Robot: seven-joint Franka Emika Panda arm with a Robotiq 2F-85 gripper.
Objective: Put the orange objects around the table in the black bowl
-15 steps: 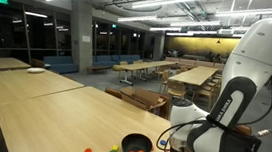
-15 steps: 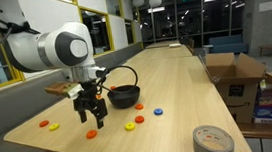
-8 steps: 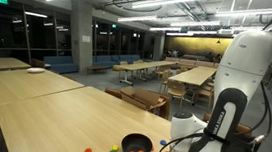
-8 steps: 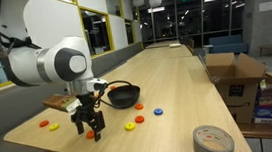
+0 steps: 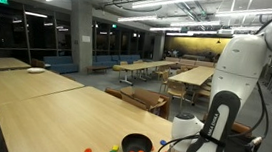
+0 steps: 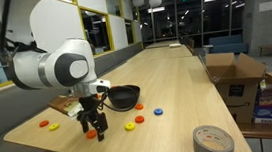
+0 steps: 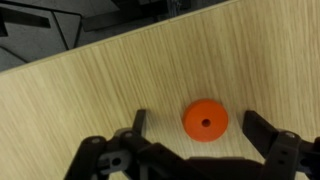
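in the wrist view the black two-fingered gripper (image 7: 196, 118) comes in from the bottom edge with its fingers spread wide. one finger stands on each side of a flat round orange disc with a small centre hole (image 7: 206, 120). the disc lies on the pale light-wood table top (image 7: 80, 90), right of centre, and neither finger appears to touch it. in an exterior view the gripper (image 6: 94, 127) hangs low over that disc (image 6: 91, 134) in the lower left of the frame. the round glossy black bowl (image 6: 125, 99) sits just above and to the right of it. one more small orange piece and a small yellow piece lie further left near the table edge. another orange piece (image 6: 139, 106) lies just right of the bowl, with a small yellow piece (image 6: 130, 126) and a small blue piece (image 6: 159, 111) nearby.
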